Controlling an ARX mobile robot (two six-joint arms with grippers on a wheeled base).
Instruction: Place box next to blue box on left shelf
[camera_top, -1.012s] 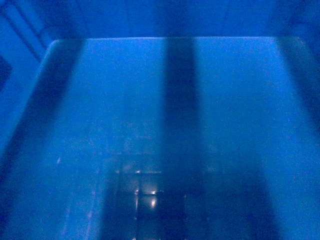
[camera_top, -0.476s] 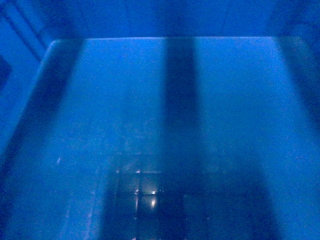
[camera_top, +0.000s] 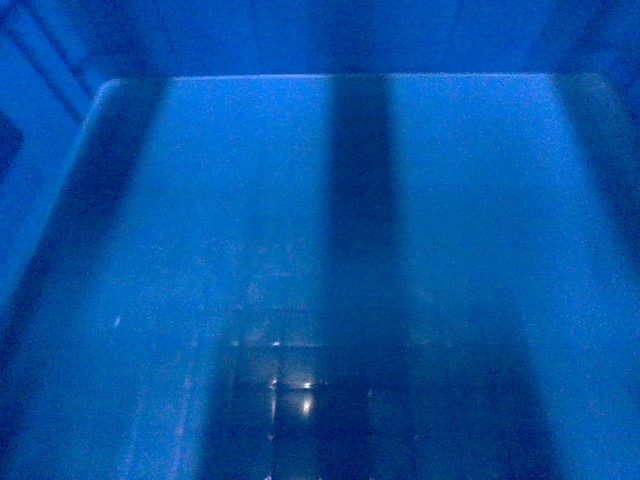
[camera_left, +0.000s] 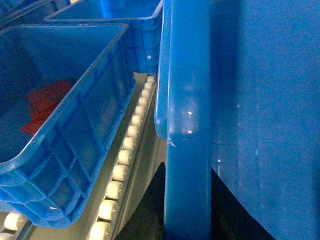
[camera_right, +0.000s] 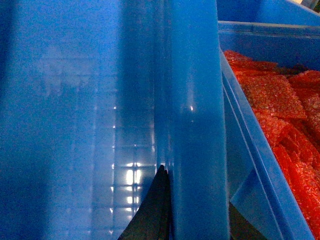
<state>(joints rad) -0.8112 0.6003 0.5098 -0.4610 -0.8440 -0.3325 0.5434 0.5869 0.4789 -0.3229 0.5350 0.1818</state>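
Head view, compared with the two preceding head frames: almost nothing has changed. The glossy floor of the large open-top bright blue plastic crate (camera_top: 300, 220) fills the picture, its far wall along the top edge, with the same dark bands and small glints near the bottom edge. The crate is therefore judged stationary or creeping only, still carried, and not yet released.

Left wrist view: the thick left rim of the carried crate (camera_left: 187, 125) runs up the middle, with a dark finger of the left hand (camera_left: 187, 220) on each side of it at the bottom edge, so the hand is clamped on the rim. Beside it, apart across a gap, sits a ribbed blue plastic bin holding something red (camera_left: 65, 115) on a sloping shelf of white rollers (camera_left: 125, 150); a second blue bin (camera_left: 125, 20) lies beyond it.

Right wrist view: the right hand (camera_right: 192, 220) likewise straddles and grips the opposite rim; just beside it stands a blue bin filled with red mesh packets (camera_right: 280, 115).

Interpretation: the crate hangs level between neighbours, and whether it rests on the rollers cannot be told.
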